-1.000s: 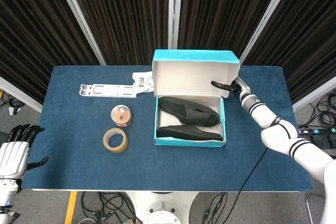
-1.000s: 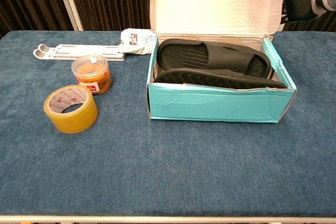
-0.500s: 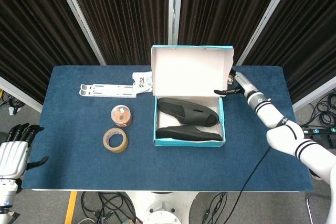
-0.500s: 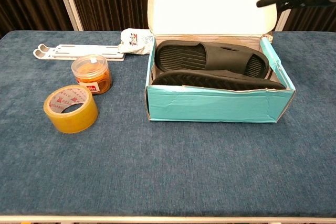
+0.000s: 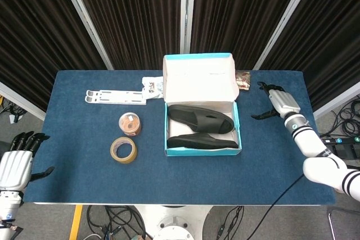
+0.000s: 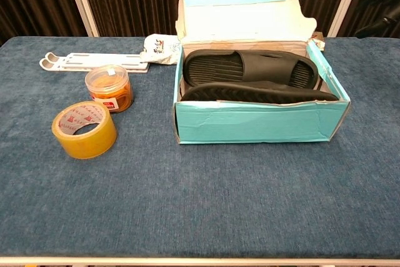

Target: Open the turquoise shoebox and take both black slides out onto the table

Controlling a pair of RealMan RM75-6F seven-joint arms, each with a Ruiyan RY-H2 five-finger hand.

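The turquoise shoebox [image 5: 203, 149] [image 6: 259, 123] stands open mid-table, its lid [image 5: 199, 78] [image 6: 244, 20] leaning back. Two black slides lie inside: one flat at the back [image 5: 201, 118] [image 6: 250, 67], one on its side along the front wall [image 5: 202, 141] [image 6: 256, 94]. My right hand [image 5: 278, 102] [image 6: 381, 4] hovers to the right of the box, fingers spread, holding nothing and apart from the lid. My left hand [image 5: 16, 161] stays off the table's front left corner, fingers apart and empty.
Left of the box sit a yellow tape roll [image 5: 123, 149] [image 6: 84, 129], a small clear jar with orange contents [image 5: 130, 123] [image 6: 109, 87], a white plastic stand [image 5: 115, 96] [image 6: 94, 60] and a white packet [image 5: 152, 86] [image 6: 161, 49]. A small brown packet [image 5: 243, 79] lies behind the box's right corner.
My right hand left the lid and drew back to the right, away from the box. The lid has tipped further back. My left hand has not moved.
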